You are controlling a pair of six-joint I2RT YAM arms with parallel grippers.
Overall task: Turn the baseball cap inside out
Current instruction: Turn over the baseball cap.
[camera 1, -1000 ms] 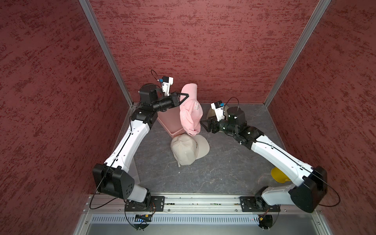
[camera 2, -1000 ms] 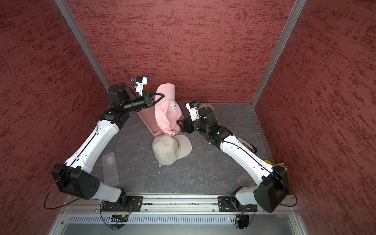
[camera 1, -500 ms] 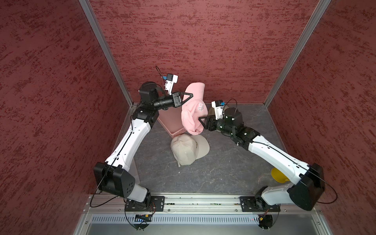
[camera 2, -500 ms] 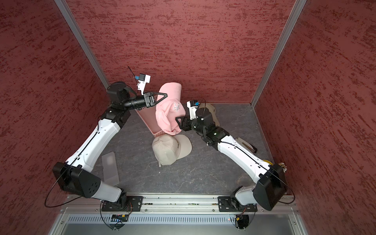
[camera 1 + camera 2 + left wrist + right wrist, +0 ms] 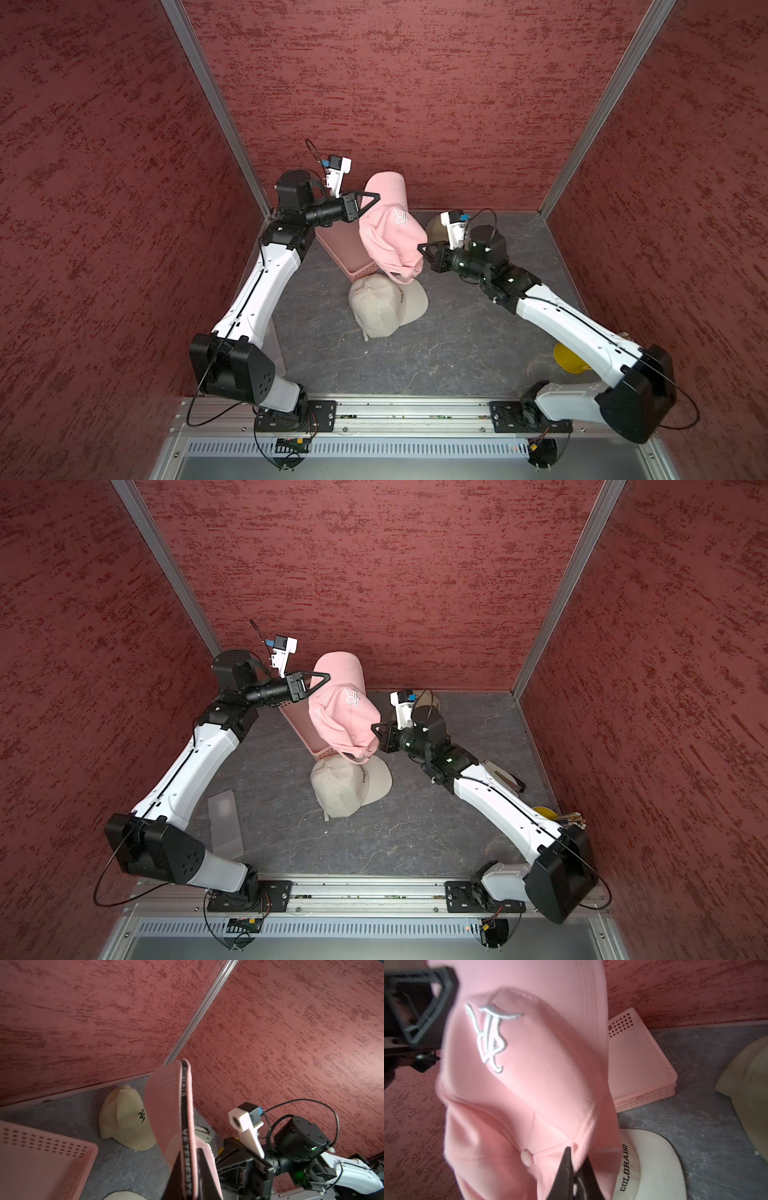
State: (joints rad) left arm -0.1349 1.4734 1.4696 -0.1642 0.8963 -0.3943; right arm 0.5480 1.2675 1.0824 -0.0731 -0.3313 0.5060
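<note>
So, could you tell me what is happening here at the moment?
The two arms hold a pink cap in the air between them. The left tool is shut on it near the brim, and the right tool is shut on the crown by the top button. Its logo faces outward, so it is not yet inside out. A beige cap lies below it, beside a basket.

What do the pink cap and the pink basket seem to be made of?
The pink cap looks like ribbed cloth, matte: fine parallel ridges, stitched seams and soft folds show. The pink basket is probably moulded plastic, smooth: stiff flat walls with regular rows of holes.
</note>
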